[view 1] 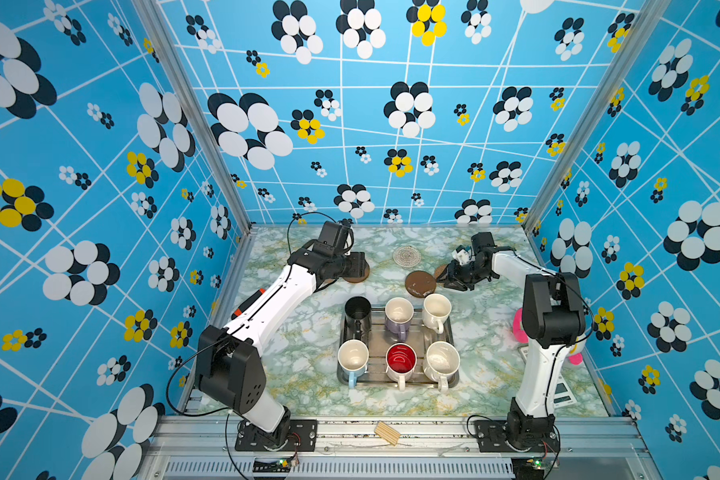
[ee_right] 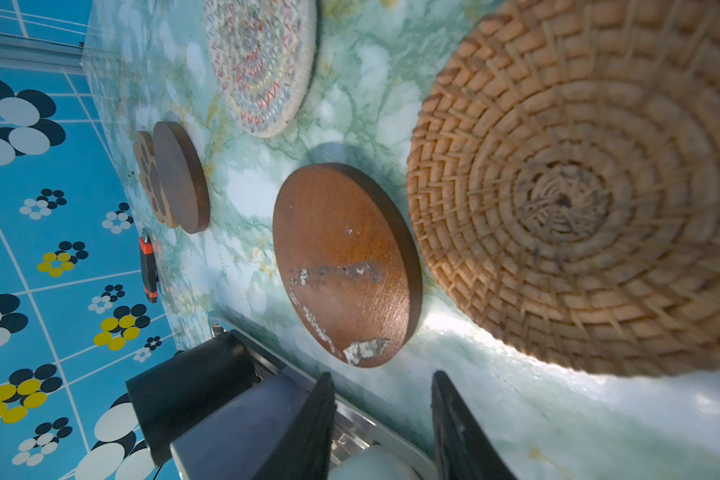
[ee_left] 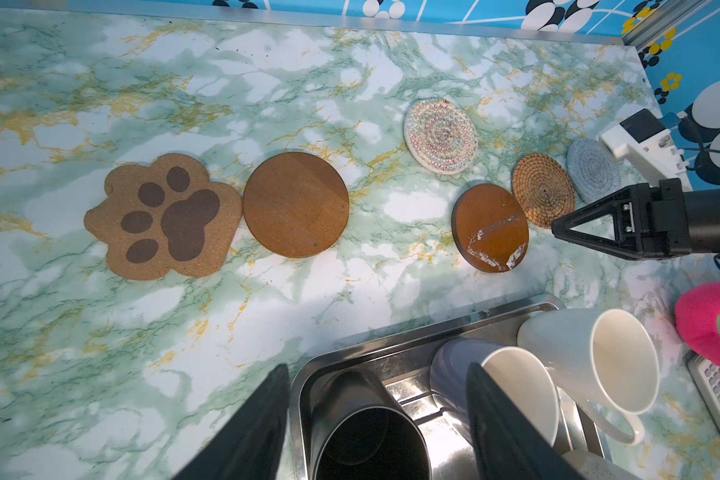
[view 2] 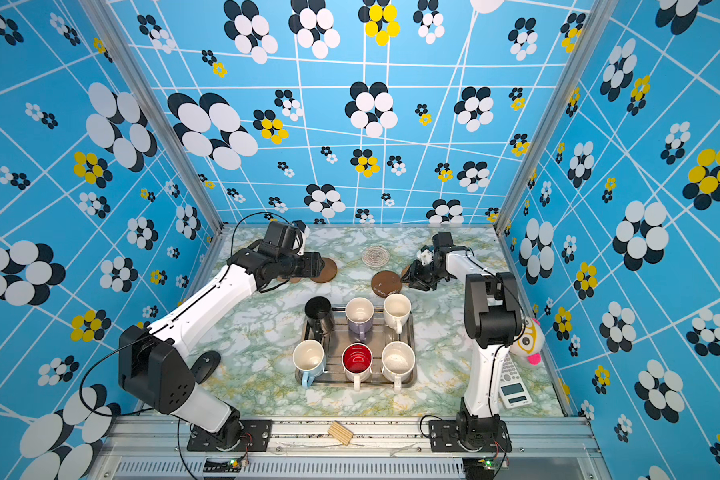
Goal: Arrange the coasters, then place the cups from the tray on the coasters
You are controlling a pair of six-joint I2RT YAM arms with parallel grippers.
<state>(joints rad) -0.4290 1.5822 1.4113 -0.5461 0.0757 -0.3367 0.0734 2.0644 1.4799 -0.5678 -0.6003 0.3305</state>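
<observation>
Rattan coaster (ee_right: pixel 578 199) nr scuffed brown disc (ee_right: pixel 341 266); jaws apart.

plush toy (view 2: pixel 528 345): pink and white, far right side
calculator (view 2: pixel 512 384): just beside the toy
wooden block (view 2: pixel 340 432): on front rail (view 2: pixel 391 426)

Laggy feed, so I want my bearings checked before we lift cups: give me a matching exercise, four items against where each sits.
Items:
1 black mug
2 red-inside mug
3 paw coaster
4 rattan coaster

Places:
A between scuffed brown disc and grey disc
B tray, near row, middle
C tray, far row, left arm's end
D end of coaster row, beside plain brown disc

Pairs: 1-C, 2-B, 3-D, 4-A
</observation>
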